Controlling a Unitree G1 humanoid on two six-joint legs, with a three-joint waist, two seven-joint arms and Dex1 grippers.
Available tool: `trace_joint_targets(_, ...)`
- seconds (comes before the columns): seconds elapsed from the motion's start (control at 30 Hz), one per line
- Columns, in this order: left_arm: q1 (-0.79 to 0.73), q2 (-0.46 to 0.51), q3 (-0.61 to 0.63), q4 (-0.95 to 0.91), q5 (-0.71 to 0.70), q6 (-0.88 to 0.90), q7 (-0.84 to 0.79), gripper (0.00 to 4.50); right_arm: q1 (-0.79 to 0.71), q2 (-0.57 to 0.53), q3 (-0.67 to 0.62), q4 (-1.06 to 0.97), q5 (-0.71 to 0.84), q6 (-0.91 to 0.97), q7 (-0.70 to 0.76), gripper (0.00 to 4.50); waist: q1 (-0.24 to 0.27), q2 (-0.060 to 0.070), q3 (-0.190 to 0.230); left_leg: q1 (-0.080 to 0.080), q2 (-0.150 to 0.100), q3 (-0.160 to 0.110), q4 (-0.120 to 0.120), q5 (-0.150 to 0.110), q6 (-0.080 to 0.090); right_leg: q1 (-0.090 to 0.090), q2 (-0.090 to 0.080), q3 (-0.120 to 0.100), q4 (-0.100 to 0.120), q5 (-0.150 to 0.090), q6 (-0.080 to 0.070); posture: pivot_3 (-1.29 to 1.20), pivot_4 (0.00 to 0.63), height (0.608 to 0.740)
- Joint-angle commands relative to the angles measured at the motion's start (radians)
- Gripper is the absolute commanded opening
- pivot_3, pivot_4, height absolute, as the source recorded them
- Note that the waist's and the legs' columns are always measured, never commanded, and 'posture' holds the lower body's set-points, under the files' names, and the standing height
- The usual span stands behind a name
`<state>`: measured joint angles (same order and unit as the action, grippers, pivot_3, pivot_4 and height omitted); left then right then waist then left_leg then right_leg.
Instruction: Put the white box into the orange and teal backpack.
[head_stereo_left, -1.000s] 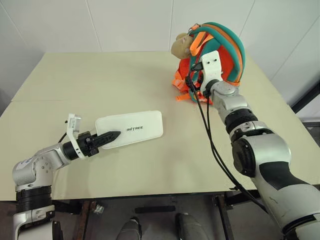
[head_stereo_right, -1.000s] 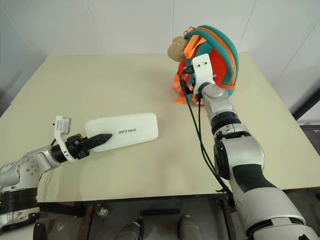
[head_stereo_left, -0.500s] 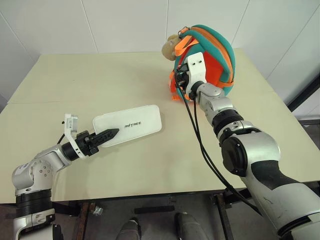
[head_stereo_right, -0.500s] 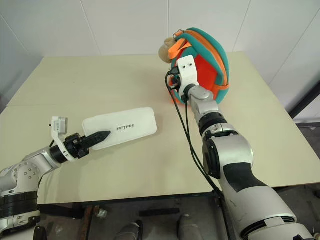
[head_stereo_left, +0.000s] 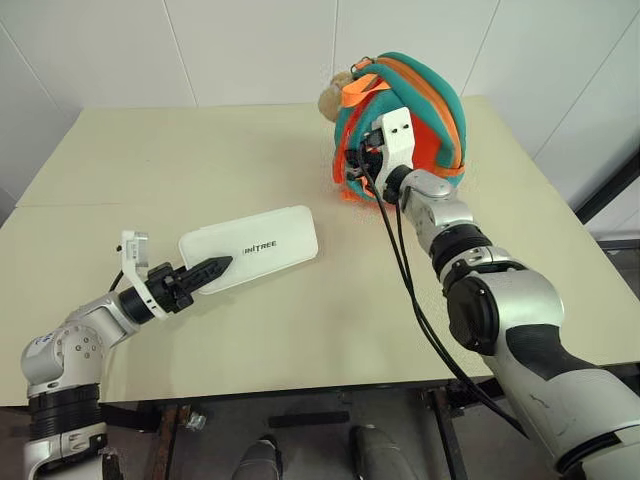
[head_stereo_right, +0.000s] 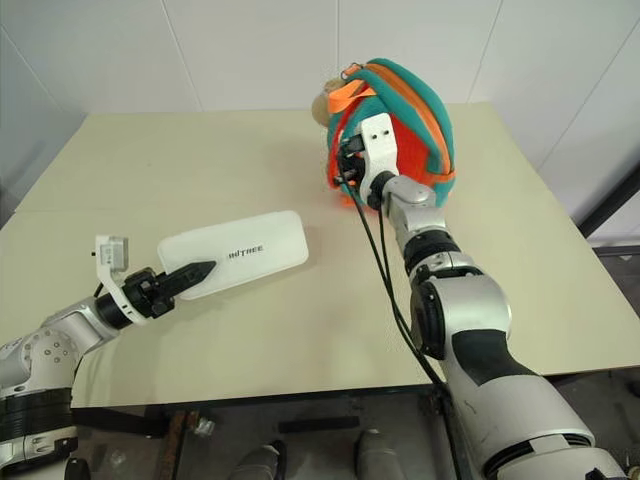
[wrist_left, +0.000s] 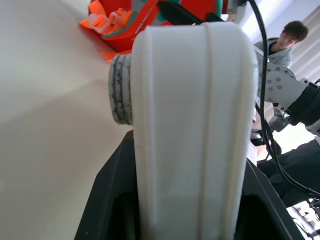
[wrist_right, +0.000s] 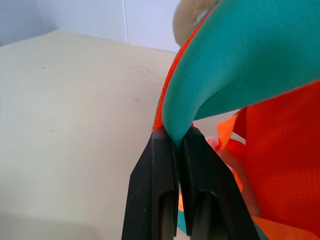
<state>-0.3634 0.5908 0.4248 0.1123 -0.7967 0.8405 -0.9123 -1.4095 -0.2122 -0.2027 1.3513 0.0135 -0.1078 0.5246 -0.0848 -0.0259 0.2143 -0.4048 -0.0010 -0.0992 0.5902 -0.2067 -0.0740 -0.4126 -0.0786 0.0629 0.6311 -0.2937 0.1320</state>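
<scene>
Held just above the table (head_stereo_left: 300, 330): white box (head_stereo_left: 250, 247), at eight o'clock from the backpack (head_stereo_left: 430, 110), well apart.

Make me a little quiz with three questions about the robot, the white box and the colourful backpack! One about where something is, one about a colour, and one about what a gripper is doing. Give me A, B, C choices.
1. Where is the white box?
A. Held just above the table
B. Inside the backpack
C. On the floor

2. What colour is the padded strap pinched by the right gripper?
A. Yellow
B. Teal
C. Black

3. What is the left gripper doing?
A. Held wide open above the backpack
B. Shut on the plush bear
C. Shut on the near end of the white box

Answers:
1. A, the box is held just above the table, apart from the orange and teal backpack.
2. B, the right wrist view shows the jaws closed on teal padding.
3. C, its black jaws clamp the box's end.
</scene>
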Motion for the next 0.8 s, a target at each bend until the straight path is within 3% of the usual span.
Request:
trace_joint_targets(0.03,-0.03,0.013,0.01,0.019,-0.012,-0.034,-0.021,1.35,0.004,-0.028,-0.002,-0.036,0.004,-0.01,0.0,0.03,0.001,0.0,0.0,0.0,0.0,0.0,0.0,0.0,0.0,0.0,0.0,0.0,0.0,0.0,0.0,0.0,0.15,0.74)
trace_joint_targets(0.37,-0.058,0.02,-0.014,0.04,-0.015,-0.027,-0.025,1.35,0.029,-0.105,0.004,-0.072,0.009,-0.021,0.071,0.03,0.0,0.0,0.0,0.0,0.0,0.0,-0.001,0.0,0.0,0.0,0.0,0.0,-0.001,0.0,0.0,0.0,0.15,0.74)
trace_joint_targets(0.57,-0.071,0.007,-0.035,0.035,-0.019,-0.023,-0.017,1.35,0.033,-0.118,-0.001,-0.084,0.017,-0.008,0.068,1.77,0.001,0.0,0.0,0.0,0.0,0.0,0.0,0.0,0.0,0.0,0.0,0.0,-0.001,0.0,0.0,0.0,0.15,0.74)
trace_joint_targets(0.8,-0.063,0.01,-0.036,0.026,-0.021,-0.02,-0.014,1.35,0.076,-0.194,0.002,-0.178,0.041,0.026,0.164,4.23,0.002,0.0,0.0,0.0,0.0,0.0,0.0,0.0,0.0,0.0,0.0,0.0,-0.001,0.0,0.0,0.0,0.15,0.74)
